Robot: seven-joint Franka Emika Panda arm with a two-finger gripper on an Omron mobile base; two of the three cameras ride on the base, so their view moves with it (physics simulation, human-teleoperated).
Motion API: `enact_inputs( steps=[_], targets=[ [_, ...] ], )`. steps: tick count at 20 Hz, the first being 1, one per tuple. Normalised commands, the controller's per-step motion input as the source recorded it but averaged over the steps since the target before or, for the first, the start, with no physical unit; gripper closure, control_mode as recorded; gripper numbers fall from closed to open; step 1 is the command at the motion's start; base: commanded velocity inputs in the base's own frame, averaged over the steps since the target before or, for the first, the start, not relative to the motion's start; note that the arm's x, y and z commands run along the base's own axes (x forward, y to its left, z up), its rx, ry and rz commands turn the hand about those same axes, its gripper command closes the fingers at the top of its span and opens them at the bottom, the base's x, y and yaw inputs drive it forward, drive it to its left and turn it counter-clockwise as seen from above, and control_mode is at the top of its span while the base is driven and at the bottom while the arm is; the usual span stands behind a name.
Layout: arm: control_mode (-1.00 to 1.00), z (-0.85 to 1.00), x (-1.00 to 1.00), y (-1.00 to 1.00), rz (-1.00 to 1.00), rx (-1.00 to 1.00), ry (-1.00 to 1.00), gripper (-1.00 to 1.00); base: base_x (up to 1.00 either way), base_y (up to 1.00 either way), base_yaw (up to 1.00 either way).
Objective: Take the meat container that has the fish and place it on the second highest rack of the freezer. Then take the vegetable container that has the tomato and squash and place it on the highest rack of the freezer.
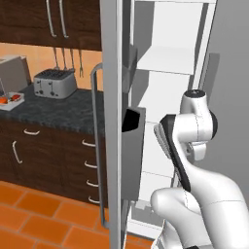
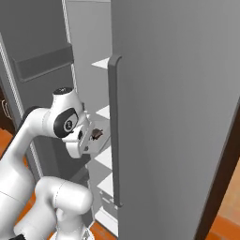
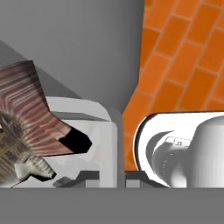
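Left base view: the arm reaches into the open freezer [image 1: 170,97], aiming for a shelf.

Right base view: the gripper [image 2: 90,140] carries the tray [image 2: 101,138] tilted, but the fish [image 2: 97,133] stays put just ahead of the jaws.

Hand view: jaws clamped on the tray's rim, fish beside them.

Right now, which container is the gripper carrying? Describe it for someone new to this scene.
Start at the tall grey freezer with its door open. At its shelves, the gripper holds a shallow white tray. It carries the brown striped fish, unlike the tray on the dark counter.
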Motion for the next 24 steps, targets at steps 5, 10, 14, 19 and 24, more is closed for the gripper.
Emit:
enact_inputs(
  steps=[5,10,14,19,24],
  targets=[
    [1.00,0.00,0.00,0.00,0.00,0.00,0.00,1.00,-0.11,-0.39,0.05],
    [1.00,0.00,0.00,0.00,0.00,0.00,0.00,1.00,-0.08,-0.30,0.07],
    [1.00,0.00,0.00,0.00,0.00,0.00,0.00,1.00,0.27,-0.04,0.12],
    [1.00,0.00,0.00,0.00,0.00,0.00,0.00,1.00,0.26,0.00,0.14],
    [1.00,0.00,0.00,0.00,0.00,0.00,0.00,1.00,0.34,0.02,0.15]
  ],
)
